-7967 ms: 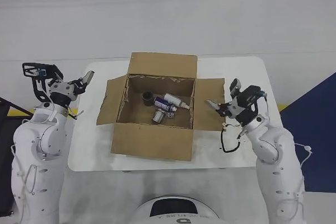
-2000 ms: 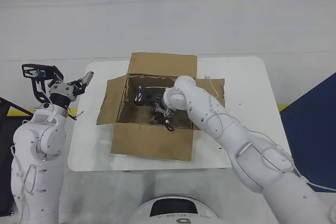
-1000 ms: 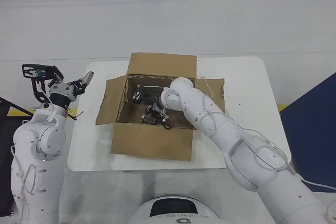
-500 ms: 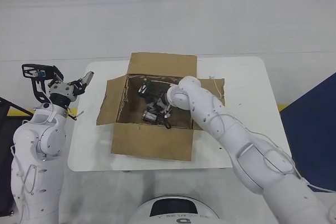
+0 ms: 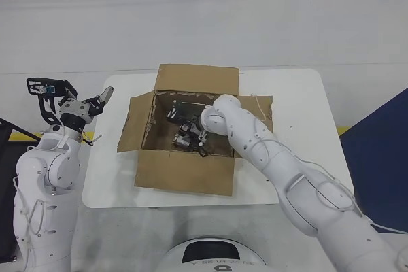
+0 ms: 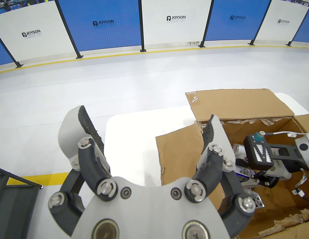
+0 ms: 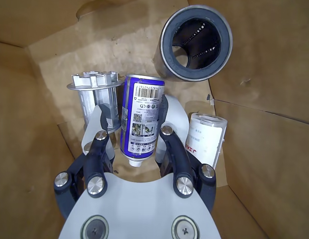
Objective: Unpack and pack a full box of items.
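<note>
Top view: open box (image 5: pixel 183 173) at the middle of the table (image 5: pixel 292 88), white margin beyond each flap

Left wrist view: left gripper (image 6: pixel 147 115) spread wide, empty, beside the box's left flap

Right wrist view: right gripper (image 7: pixel 133 104), part-open, straddles a barcode-labelled blue spray can (image 7: pixel 142 125) inside the box, walls close

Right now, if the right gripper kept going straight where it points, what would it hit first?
Most likely the blue spray can, which lies between the open fingers of the right gripper. Past it, probably the inside of the cardboard box.
</note>
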